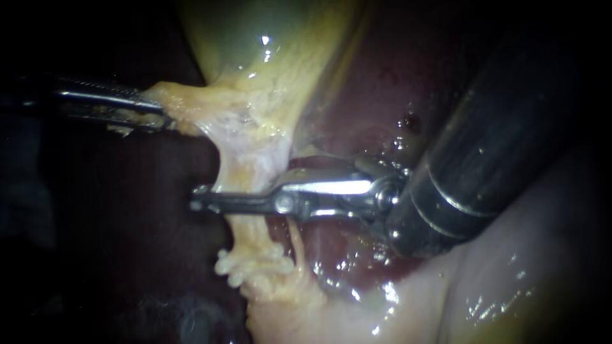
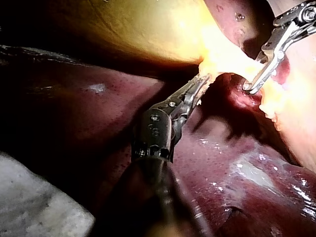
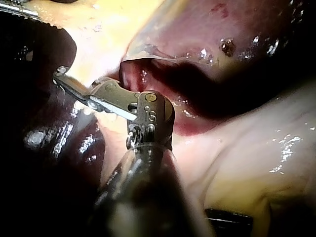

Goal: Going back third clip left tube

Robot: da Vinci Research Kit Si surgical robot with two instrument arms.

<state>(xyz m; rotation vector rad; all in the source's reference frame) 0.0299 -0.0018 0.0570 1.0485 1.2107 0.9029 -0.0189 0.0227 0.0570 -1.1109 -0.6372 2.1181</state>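
Left instrument (image 1: 156,111): jaws are being kept clamped on pale tissue (image 1: 191,107) at the gallbladder (image 1: 268,38) edge.
Right instrument (image 1: 203,202): is being laid across the tube (image 1: 252,159); its closure cannot be told.
Room: dark open space is being shown beyond its tip; liver (image 1: 357,83) is being seen behind it.
Count: two instruments and one tube are being seen.
Left wrist view only: grey cloth (image 2: 34,207) is being shown beside the shaft.

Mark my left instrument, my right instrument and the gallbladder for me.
left instrument (image 1: 164,116): endoscope view, its tip, clamped on the yellow tissue (image 1: 191,105).
right instrument (image 1: 197,199): endoscope view, its tip.
gallbladder (image 1: 268,38): endoscope view, middle of its greenish wall.
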